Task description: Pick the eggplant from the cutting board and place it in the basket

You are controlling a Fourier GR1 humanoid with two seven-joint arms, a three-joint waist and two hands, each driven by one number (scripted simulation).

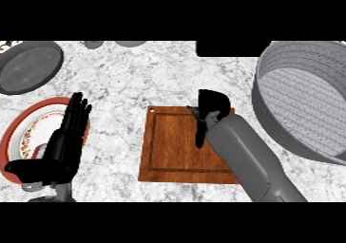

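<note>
A wooden cutting board [177, 156] lies in the middle of the counter. My right hand [215, 103] is over its far right corner, fingers curled downward. A slim dark shape [199, 134] sticks out from under the hand toward me; it looks like the eggplant, mostly hidden by the hand. The large grey basket [274, 118] stands at the right, close to the board's right edge. My left hand [67, 137] rests open at the left, fingers straight, over a plate.
A red-rimmed plate [34, 108] lies under the left hand. A grey round pan [27, 66] sits at the far left. Two small grey items [93, 44] stand at the counter's back edge.
</note>
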